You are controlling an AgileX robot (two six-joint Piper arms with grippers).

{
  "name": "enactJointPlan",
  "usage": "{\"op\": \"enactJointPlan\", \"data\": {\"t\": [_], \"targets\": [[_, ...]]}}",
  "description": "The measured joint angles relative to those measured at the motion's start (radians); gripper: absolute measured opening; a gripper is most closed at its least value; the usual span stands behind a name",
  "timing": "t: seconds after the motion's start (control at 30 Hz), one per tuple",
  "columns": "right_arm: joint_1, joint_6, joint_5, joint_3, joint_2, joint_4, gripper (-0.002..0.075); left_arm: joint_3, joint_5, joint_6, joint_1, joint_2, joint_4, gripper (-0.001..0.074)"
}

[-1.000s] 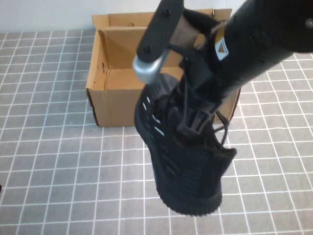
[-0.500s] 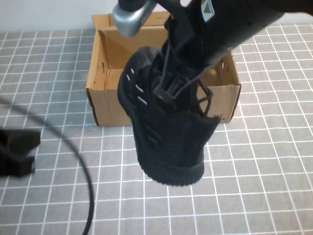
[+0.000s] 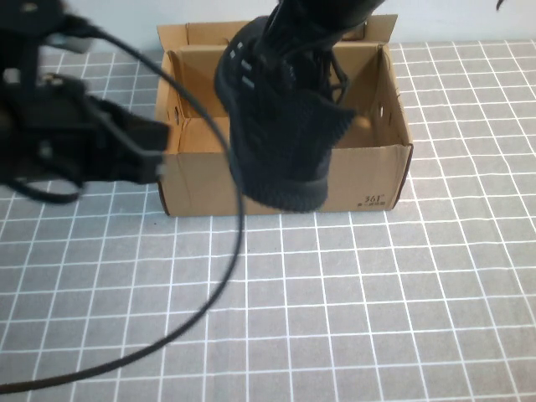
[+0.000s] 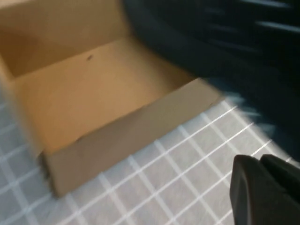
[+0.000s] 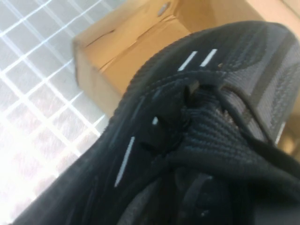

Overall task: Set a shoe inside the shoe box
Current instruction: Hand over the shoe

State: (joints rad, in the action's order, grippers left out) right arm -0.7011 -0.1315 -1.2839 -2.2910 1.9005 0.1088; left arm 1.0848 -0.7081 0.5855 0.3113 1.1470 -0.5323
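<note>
Right tool [image 3: 295, 38] clamped on the shoe [image 3: 280, 134], dangling it above the box [image 3: 201, 180], heel hanging past the front wall; left tool [image 3: 138, 146] hovers just beside the box, jaws shut. Risk: lowering now catches the heel on the wall and tips it onto the worktop [image 3: 377, 318]

The shoe box [image 3: 285, 180] sits on the desk [image 3: 352, 318] toward twelve o'clock, its open top facing up. The shoe [image 3: 280, 126] hangs in the air above the box's near wall, heel pointing down toward six o'clock, carried by the right gripper [image 3: 314, 21] at its upper end at twelve o'clock. The left gripper [image 3: 138, 142] hovers at nine to ten o'clock, just beside the box's left wall.
</note>
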Motion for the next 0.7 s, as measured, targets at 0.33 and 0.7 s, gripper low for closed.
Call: {"op": "enactJointPlan", "data": {"t": [0.33,0.7], "targets": [[0.149,0.020,-0.002,-0.089,0.117,-0.188,-0.0001,0.055,0.169,0.160,0.192,0.066,0.017,0.0021],[0.149,0.035,-0.004,-0.094,0.119,-0.210,-0.0001,0.055,0.260,0.301,0.328,0.125,-0.062,0.0640]]}}
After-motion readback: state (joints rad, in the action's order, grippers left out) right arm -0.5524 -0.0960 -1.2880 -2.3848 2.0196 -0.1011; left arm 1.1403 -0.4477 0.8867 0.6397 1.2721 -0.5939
